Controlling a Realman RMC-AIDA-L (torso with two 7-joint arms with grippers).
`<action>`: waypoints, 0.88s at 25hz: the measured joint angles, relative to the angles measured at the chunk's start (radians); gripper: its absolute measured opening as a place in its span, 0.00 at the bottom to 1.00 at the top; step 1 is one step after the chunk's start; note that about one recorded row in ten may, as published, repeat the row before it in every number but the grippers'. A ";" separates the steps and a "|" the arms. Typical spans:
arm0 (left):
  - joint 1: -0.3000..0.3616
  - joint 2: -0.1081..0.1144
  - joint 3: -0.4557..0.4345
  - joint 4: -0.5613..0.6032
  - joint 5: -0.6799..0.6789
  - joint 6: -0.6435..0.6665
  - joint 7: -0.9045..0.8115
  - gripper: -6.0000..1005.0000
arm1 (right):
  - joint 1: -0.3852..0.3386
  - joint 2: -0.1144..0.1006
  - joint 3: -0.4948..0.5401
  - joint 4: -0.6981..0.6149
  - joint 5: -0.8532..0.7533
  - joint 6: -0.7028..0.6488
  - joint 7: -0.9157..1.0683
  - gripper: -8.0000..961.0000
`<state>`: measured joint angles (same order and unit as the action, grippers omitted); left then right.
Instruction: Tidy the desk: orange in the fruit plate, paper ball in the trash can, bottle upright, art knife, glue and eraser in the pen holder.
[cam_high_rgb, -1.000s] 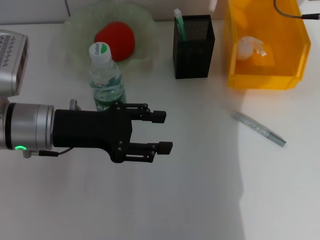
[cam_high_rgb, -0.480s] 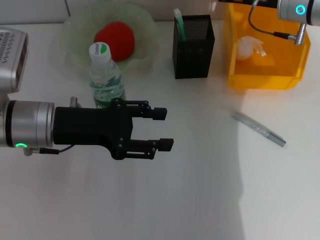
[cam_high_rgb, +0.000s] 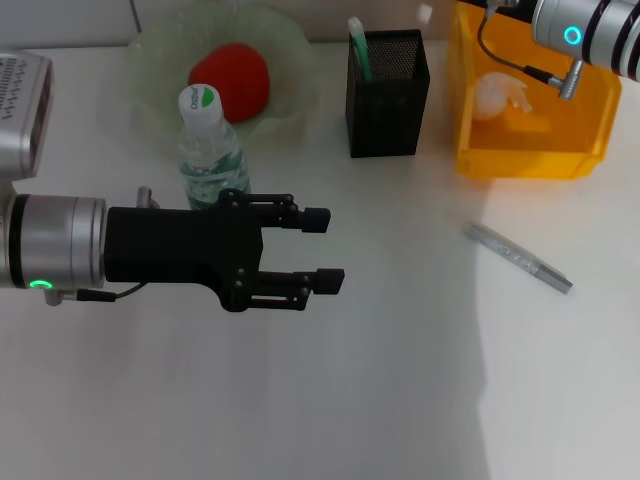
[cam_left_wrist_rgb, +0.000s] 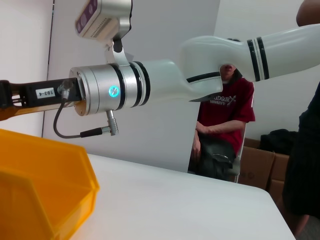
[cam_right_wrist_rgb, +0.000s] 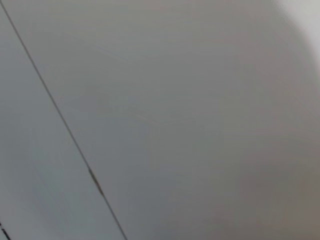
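Note:
My left gripper (cam_high_rgb: 324, 247) is open and empty, well above the table just in front of the upright water bottle (cam_high_rgb: 212, 150). The reddish orange (cam_high_rgb: 230, 80) lies in the green fruit plate (cam_high_rgb: 160, 50). The black mesh pen holder (cam_high_rgb: 387, 100) holds a green and white stick (cam_high_rgb: 357, 45). The paper ball (cam_high_rgb: 500, 92) lies in the yellow bin (cam_high_rgb: 525, 165). The grey art knife (cam_high_rgb: 517, 257) lies flat on the table at the right. My right arm's wrist (cam_high_rgb: 590, 25) is over the bin's far edge; it also shows in the left wrist view (cam_left_wrist_rgb: 110, 90). The eraser is out of view.
The yellow bin's corner (cam_left_wrist_rgb: 45, 190) shows in the left wrist view, with a seated person (cam_left_wrist_rgb: 222, 130) beyond the table's far edge. Bare white table lies between my left gripper and the art knife. The right wrist view shows only a blank grey surface.
My right arm has come into view at the top right and moved left over the yellow bin. My left gripper has drifted slightly back, still open.

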<state>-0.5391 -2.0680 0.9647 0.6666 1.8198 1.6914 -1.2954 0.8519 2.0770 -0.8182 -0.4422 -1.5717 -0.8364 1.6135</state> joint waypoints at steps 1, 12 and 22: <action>0.000 0.000 0.000 0.000 0.000 0.000 0.000 0.69 | 0.000 0.000 0.000 0.000 0.000 0.000 0.000 0.53; -0.008 -0.001 0.000 -0.004 -0.011 -0.005 -0.001 0.69 | -0.007 0.000 -0.027 -0.008 -0.005 -0.009 -0.003 0.54; -0.006 -0.001 0.002 -0.004 -0.011 -0.009 -0.001 0.69 | -0.054 -0.009 -0.035 -0.057 -0.009 -0.076 0.014 0.54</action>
<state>-0.5452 -2.0694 0.9671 0.6626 1.8085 1.6824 -1.2963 0.7978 2.0683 -0.8536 -0.4995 -1.5802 -0.9122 1.6280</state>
